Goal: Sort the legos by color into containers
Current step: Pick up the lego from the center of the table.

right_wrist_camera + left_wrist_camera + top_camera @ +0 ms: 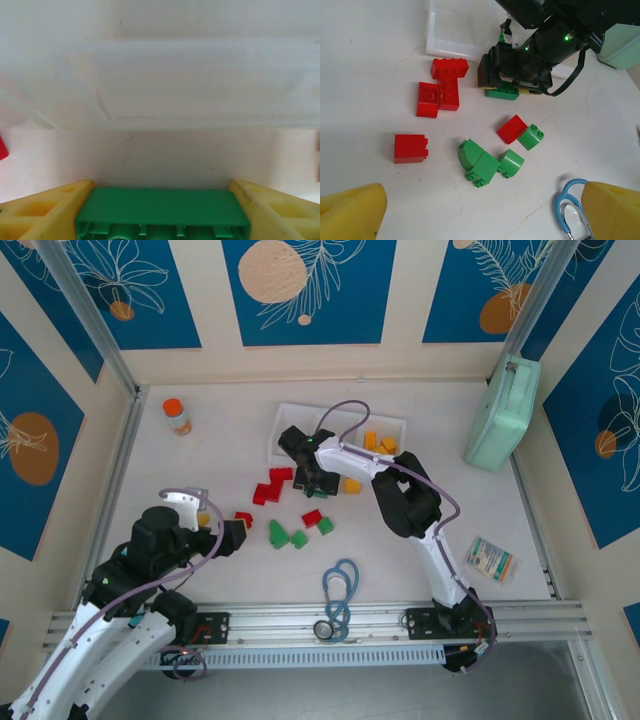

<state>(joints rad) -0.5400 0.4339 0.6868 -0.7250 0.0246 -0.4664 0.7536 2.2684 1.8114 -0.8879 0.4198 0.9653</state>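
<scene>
**White table top: loose items at rest**

The table [220, 470] carries a low white tray [292, 416] at rear centre. Just in front of the tray lie a cluster of red blocks [272, 486], a green block [502, 91] and a yellow block [352, 485]. Nearer the front lie a single red block [243, 519], three green blocks [280, 534] touching one another, and a red and green pair [313, 517] side by side. An orange-capped bottle [177, 416] stands rear left and a mint-green case [503, 412] rear right. A stethoscope [340, 610] lies front centre and a printed packet [491, 560] front right.
</scene>
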